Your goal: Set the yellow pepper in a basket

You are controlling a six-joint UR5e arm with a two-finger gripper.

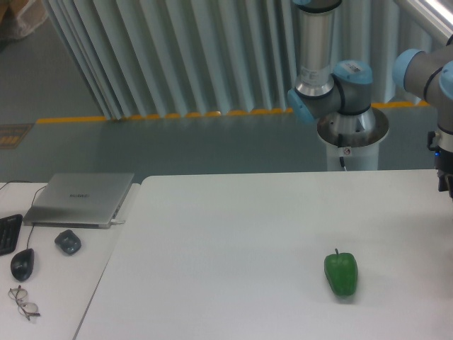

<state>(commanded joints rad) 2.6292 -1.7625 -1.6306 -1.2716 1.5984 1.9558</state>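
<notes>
Neither the yellow pepper nor a basket shows in this view. A green bell pepper (pixel 341 273) lies on the white table (pixel 233 234), right of centre and near the front. The arm's grey and blue wrist (pixel 433 78) comes in at the right edge, above the table's far right corner. Below the wrist, a black part of the gripper (pixel 446 164) is cut off by the frame edge. Its fingers are hidden, so I cannot tell whether it is open or holds anything.
The arm's base (pixel 352 134) stands behind the table's far edge. On a lower desk to the left are a closed laptop (pixel 80 197), a small dark object (pixel 68 241), a mouse (pixel 22 264), glasses (pixel 23 302) and a keyboard corner (pixel 7 233).
</notes>
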